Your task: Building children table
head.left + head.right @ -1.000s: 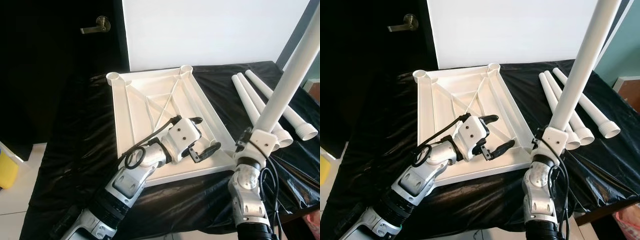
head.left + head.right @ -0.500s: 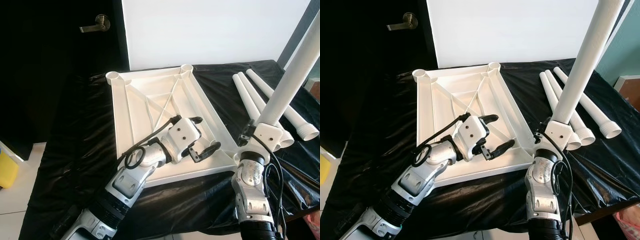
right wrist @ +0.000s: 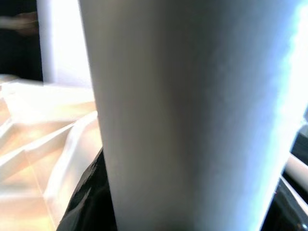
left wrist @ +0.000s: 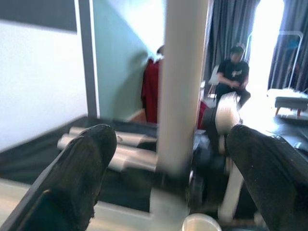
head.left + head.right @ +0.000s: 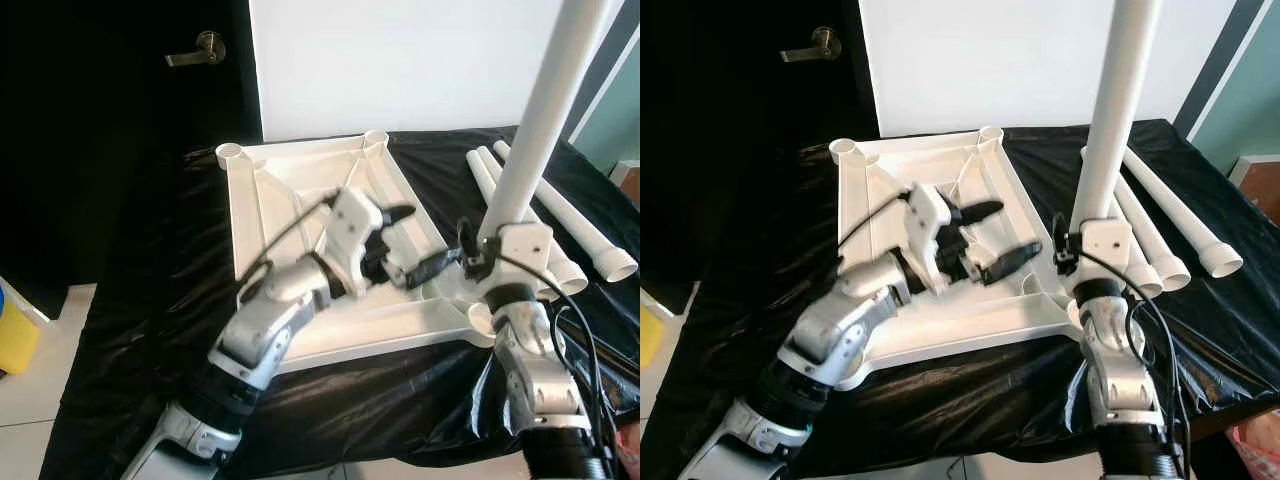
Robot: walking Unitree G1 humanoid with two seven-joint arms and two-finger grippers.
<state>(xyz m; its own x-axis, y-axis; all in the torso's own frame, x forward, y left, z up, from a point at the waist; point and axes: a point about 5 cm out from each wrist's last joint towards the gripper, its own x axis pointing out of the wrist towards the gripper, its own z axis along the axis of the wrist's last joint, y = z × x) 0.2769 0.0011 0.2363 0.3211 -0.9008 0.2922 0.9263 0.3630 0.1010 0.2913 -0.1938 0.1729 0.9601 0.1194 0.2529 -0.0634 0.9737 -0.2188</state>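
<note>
The white tabletop (image 5: 248, 225) lies upside down on a black-covered table. My right gripper (image 5: 498, 238) is shut on a long white table leg (image 5: 540, 110) and holds it nearly upright. The leg's lower end hangs just above the near right corner socket (image 5: 481, 318). My left gripper (image 5: 428, 238) is open and raised above the tabletop, its fingers (image 4: 82, 173) pointing at the leg (image 4: 185, 82) without touching it. In the right wrist view the leg (image 3: 192, 110) stands close up, with the tabletop (image 3: 38, 125) beside it.
Three loose white legs (image 5: 565, 215) lie side by side on the black cover (image 5: 150, 300) at the right. A dark door with a lever handle (image 5: 195, 48) and a white wall panel (image 5: 400, 60) stand behind. A person (image 4: 234, 77) sits far off in the left wrist view.
My left gripper has lifted off the tabletop and turned toward the leg. My right arm has brought the leg leftward and more upright, over the near right corner.
</note>
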